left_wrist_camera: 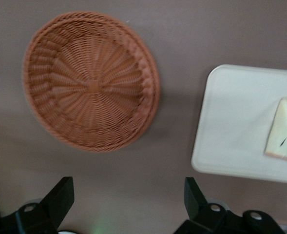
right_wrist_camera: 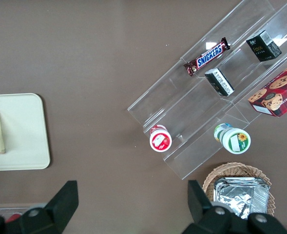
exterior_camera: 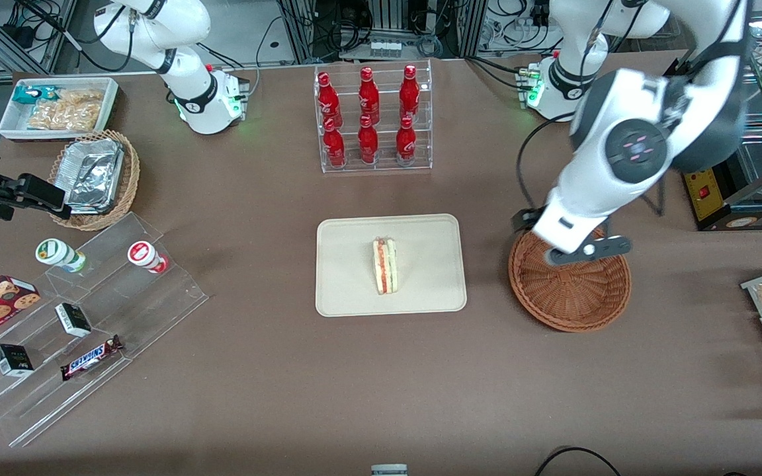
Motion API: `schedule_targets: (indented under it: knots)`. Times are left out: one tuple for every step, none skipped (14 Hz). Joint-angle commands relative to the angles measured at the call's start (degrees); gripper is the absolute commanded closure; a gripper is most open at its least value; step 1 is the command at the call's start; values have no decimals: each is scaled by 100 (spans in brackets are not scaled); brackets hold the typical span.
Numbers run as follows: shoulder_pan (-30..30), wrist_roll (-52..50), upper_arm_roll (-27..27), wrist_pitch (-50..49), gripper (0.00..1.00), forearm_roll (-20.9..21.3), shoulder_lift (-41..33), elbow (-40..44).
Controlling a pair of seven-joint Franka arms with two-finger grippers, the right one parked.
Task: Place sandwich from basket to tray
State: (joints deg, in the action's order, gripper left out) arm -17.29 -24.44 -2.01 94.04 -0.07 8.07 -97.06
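The sandwich lies mid-tray. The gripper hangs above the basket, fingers wide apart, holding nothing. Bottle rack at the tray's twelve o'clock.

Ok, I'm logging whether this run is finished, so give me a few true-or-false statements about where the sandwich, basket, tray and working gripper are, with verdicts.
1. The sandwich lies on the tray. True.
2. The basket holds a second sandwich. False: the wrist view shows only bare wicker inside it.
3. The gripper is shut on the sandwich. False: its fingers are spread apart with nothing between them, and it hangs above the basket.
4. The basket sits beside the tray, toward the working arm's end of the table. True.
5. The tray touches the basket. False: a strip of brown table shows between them.
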Motion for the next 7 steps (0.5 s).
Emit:
schedule_targets:
  knots:
    - [698, 1226, -246, -472, 0, 16, -630, -279]
    - [953, 1631, -308, -570, 0, 16, -727, -279]
    - [1217, 2027, -430, -666, 0, 16, -885, -279]
    - [1463, 2361, -519, -798, 0, 16, -1008, -226]
    - [1588, 2634, -537, -886, 0, 16, -1088, -130]
    - [1711, 2802, -528, -931, 0, 16, -1123, 1]
    - [1860, 2934, -528, -948, 0, 16, -1132, 150]
